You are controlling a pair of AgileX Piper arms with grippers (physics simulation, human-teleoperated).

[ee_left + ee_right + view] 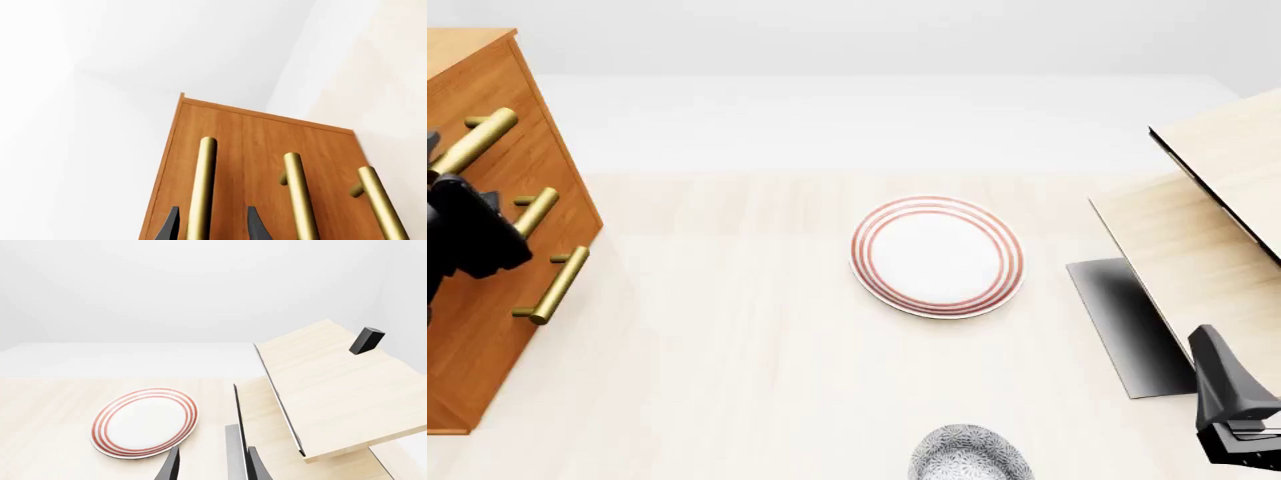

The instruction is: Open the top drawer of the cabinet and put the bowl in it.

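Everything is bright and evenly lit, with a soft, diffuse light that seems to fall from above. The pale table (761,380) looks almost washed out, and it fades into the white backdrop with barely a seam. Shadows are few: a dark, soft-edged patch lies beneath the light-wood box (1188,250), and a faint one rims the plate (936,256). The brass handles (203,190) carry a gentle sheen along their length, no harsh glare. All three views are sharp throughout, without blur, grain or bending at the edges.
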